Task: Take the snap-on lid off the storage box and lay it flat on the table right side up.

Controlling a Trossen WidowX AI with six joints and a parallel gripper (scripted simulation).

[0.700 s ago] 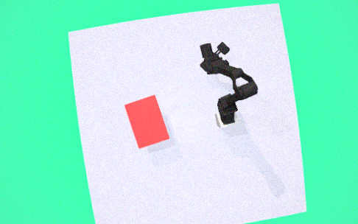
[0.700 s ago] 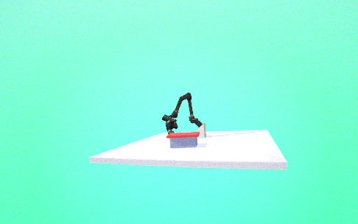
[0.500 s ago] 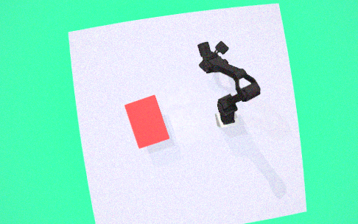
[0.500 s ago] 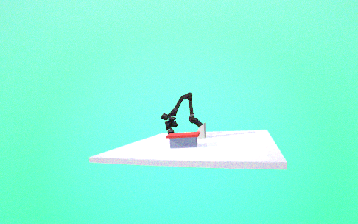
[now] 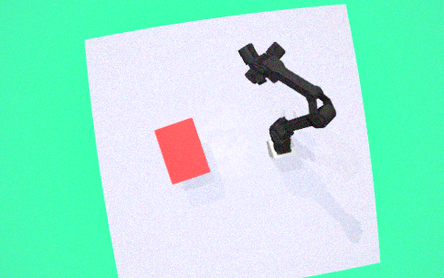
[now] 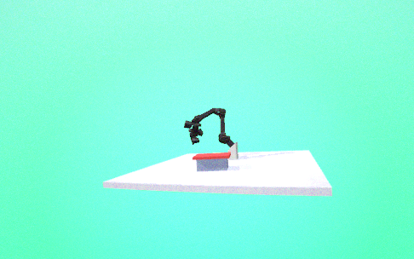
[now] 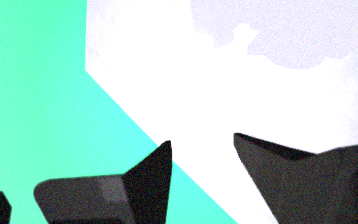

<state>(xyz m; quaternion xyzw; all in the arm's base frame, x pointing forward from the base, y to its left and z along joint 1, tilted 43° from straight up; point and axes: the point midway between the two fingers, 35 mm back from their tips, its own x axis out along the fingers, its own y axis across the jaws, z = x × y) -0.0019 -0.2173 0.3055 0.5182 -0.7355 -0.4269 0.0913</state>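
Observation:
The storage box is grey-blue and stands left of the table's middle. Its flat red snap-on lid sits on top of it and hides the box from above. My gripper is open and empty. It hangs high in the air near the table's far edge, well away from the lid and off to its far right in the overhead view. The wrist view shows only bare table and green background between the two dark fingers; neither box nor lid shows there.
The arm's base sits on a small white block right of the box. The white table is surrounded by green background on all sides.

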